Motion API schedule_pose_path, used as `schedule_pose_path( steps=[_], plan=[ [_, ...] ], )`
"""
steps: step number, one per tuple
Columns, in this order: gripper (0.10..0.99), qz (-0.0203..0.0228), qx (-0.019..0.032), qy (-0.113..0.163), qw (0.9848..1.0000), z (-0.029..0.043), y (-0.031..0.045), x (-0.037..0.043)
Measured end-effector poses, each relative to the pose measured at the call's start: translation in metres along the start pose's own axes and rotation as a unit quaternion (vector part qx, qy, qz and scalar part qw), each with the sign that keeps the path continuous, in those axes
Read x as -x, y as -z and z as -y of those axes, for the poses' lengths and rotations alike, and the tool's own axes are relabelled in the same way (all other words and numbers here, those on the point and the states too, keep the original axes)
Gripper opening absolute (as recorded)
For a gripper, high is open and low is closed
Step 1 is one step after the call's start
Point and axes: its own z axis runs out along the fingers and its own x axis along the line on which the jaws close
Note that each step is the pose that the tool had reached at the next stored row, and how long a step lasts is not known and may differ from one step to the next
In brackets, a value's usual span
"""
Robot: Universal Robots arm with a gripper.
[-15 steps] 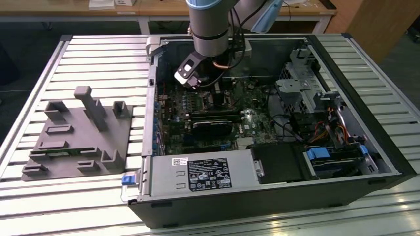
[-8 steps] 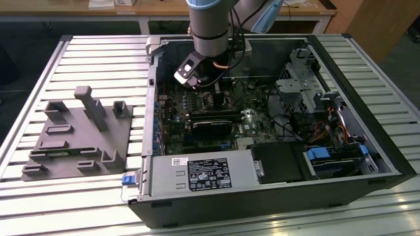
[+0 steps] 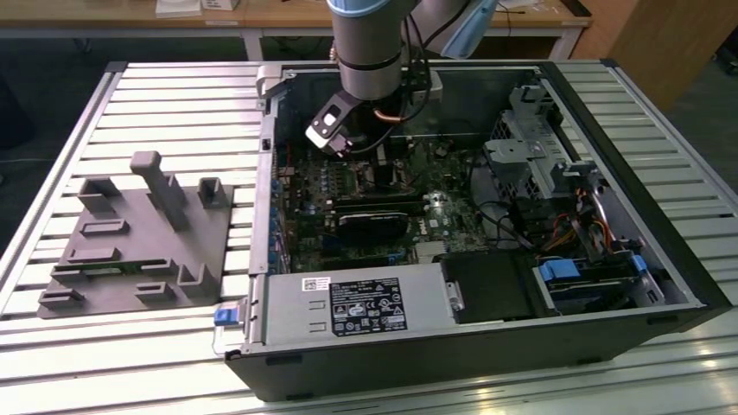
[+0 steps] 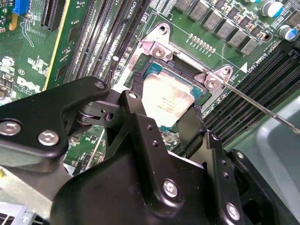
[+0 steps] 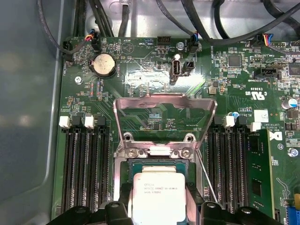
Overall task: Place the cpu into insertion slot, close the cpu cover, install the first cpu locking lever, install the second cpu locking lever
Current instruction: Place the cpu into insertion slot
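The cpu, a flat square chip with a dull silver top, sits between the black fingers of my gripper, which is shut on it. In the second wrist view the cpu hangs just above the insertion slot, overlapping it but a little offset. The insertion slot shows a dark teal centre inside a silvery rim. The cpu cover stands raised on its hinge behind the slot. A thin locking lever angles out beside the slot. In the exterior view my gripper is low inside the open computer case.
Rows of black memory slots flank the insertion slot on both sides. Cables run along the board's edge. A black card and a power supply lie nearer the case front. A grey fixture stands on the exterior view's left.
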Motion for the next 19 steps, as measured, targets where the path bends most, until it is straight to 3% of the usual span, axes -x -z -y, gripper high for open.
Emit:
schedule_pose_path(
  steps=[6, 8, 9, 14, 19],
  plan=[
    [0.537, 0.0001, 0.0000, 0.000, 1.0000, 0.0000, 0.0000, 0.0000],
    [0.549, 0.0001, 0.0000, 0.000, 1.0000, 0.0000, 0.0000, 0.0000],
    [0.612, 0.0000, 0.0000, 0.000, 1.0000, 0.0000, 0.0000, 0.0000],
    [0.612, 0.0000, 0.0000, 0.000, 1.0000, 0.0000, 0.0000, 0.0000],
    [0.612, 0.0000, 0.0000, 0.000, 1.0000, -0.0010, 0.0076, 0.0000]
  ],
)
